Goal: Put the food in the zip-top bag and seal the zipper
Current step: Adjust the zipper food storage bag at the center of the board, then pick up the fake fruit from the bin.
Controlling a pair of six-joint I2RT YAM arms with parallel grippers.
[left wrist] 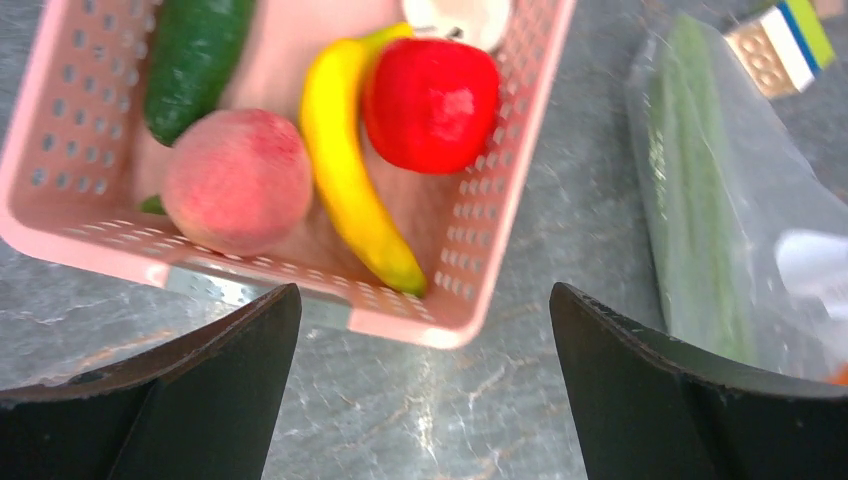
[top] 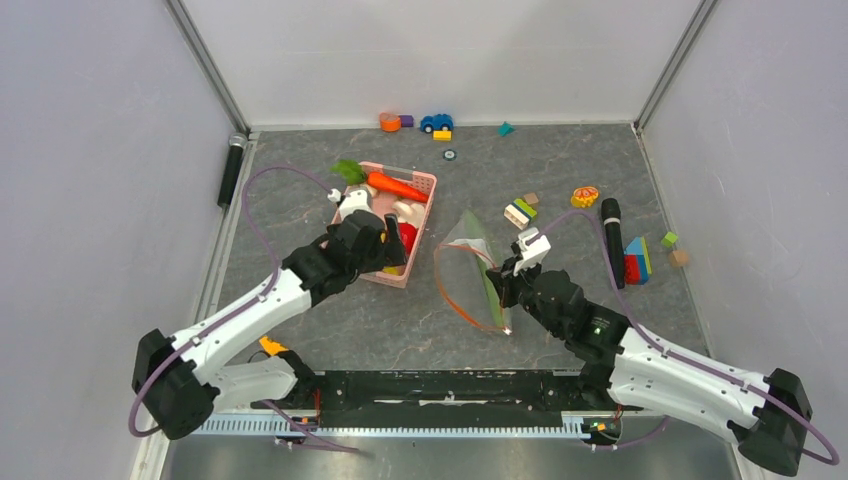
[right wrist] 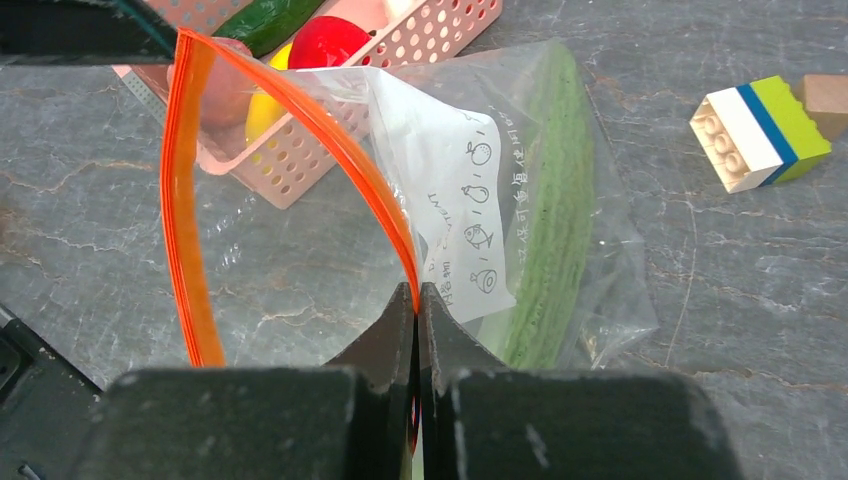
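The clear zip-top bag (top: 478, 262) lies mid-table with its mouth held open; a green cucumber (right wrist: 555, 230) is inside it. My right gripper (right wrist: 417, 292) is shut on the orange-red zipper strip (right wrist: 300, 95) at the bag's mouth. My left gripper (left wrist: 425, 330) is open and empty, just in front of the pink basket (left wrist: 480, 250). The basket holds a yellow banana (left wrist: 345, 170), red tomato (left wrist: 430, 100), pink peach-like piece (left wrist: 235, 180), another cucumber (left wrist: 190, 60) and a white mushroom (left wrist: 460, 15). The orange carrot (top: 395, 186) lies at the basket's far end.
Toy blocks (top: 520, 211) lie right of the bag, more blocks (top: 636, 262) and a black cylinder (top: 611, 240) further right. A toy car (top: 436, 122) and small pieces sit by the back wall. Another black cylinder (top: 231, 170) lies at the left edge.
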